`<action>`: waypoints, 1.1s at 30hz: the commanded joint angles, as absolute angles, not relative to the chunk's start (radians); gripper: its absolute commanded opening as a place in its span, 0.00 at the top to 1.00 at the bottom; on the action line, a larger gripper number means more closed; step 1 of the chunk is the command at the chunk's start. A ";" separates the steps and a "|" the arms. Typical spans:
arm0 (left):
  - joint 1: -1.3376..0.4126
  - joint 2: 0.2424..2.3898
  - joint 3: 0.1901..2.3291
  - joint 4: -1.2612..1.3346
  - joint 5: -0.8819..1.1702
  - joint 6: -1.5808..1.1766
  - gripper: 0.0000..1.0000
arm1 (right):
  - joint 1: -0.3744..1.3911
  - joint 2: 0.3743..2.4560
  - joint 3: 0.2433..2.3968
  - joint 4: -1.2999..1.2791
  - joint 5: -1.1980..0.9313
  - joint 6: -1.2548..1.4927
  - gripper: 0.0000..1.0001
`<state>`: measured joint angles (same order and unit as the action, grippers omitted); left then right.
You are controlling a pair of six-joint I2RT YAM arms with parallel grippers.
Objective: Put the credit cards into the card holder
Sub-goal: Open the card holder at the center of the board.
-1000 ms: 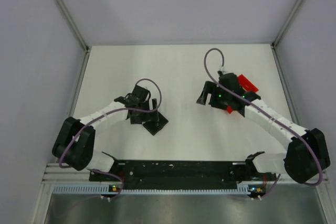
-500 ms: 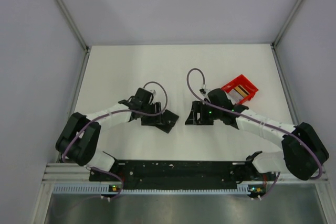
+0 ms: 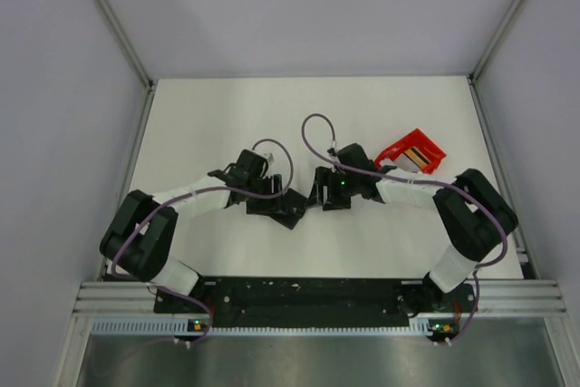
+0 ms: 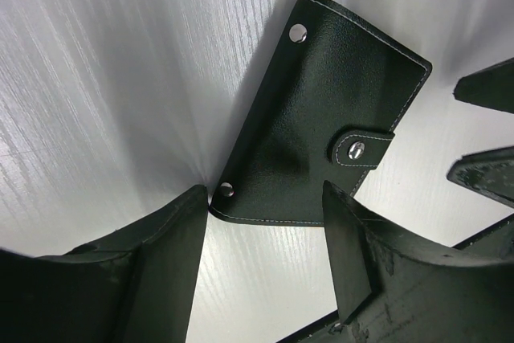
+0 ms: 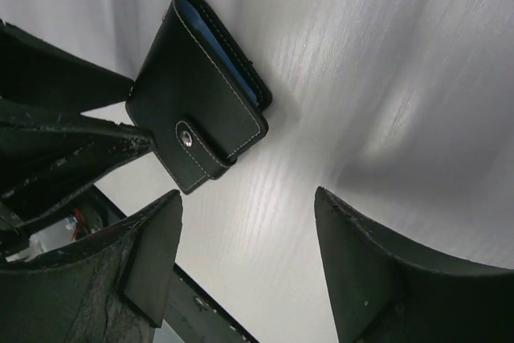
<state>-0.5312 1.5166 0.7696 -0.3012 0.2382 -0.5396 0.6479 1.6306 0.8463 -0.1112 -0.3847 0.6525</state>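
Small black stitched fold-over card holder [image 4: 321,118], closed, flat on the white counter [image 3: 208,115], in its near half and about midway between the side edges. Long axis, in the left wrist view, slanting from near left to far right. Near short end toward the left tool [image 4: 265,198]. Snap tab [image 4: 359,150] wrapped over the right-hand long edge, two metal rivets [image 4: 298,34] along the left-hand one. Pale blue lining visible only in the right wrist view, along the end turned away from the left tool.

Left tool clamped on the near short end of the card holder, one finger against each long edge; right-hand near corner hidden behind a finger. Right tool [image 5: 245,198] with fingers apart over bare counter, gripping nothing; card holder just beyond and to the left of its fingertips.

From above, card holder and both black tools merged into one dark cluster; outline and heading hard to make out there. Credit cards [image 3: 418,159], tan and dark, in a shallow red plastic tray [image 3: 396,149] to the right of the cluster, tray's near edge cut off by the right arm [image 3: 408,189]; number of cards impossible to tell.

Open counter behind and to the left of the cluster, up to the pale walls [image 3: 54,88]; less room toward the near edge.
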 commanded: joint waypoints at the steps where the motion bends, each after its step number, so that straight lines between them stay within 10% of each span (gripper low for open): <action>1: -0.537 1.546 0.730 -0.298 0.216 -0.529 0.37 | 0.657 1.689 0.867 0.058 -0.365 0.843 0.34; 13: -0.538 1.568 0.727 -0.267 0.247 -0.494 0.45 | 0.657 1.833 0.818 0.279 -0.406 1.000 0.49; 23: -0.540 1.574 0.732 -0.256 0.238 -0.486 0.51 | 0.657 1.838 0.796 0.385 -0.437 0.971 1.00; 33: -0.532 1.388 0.629 -0.140 0.170 -0.607 0.15 | 0.657 1.639 0.562 0.647 -0.440 1.034 1.00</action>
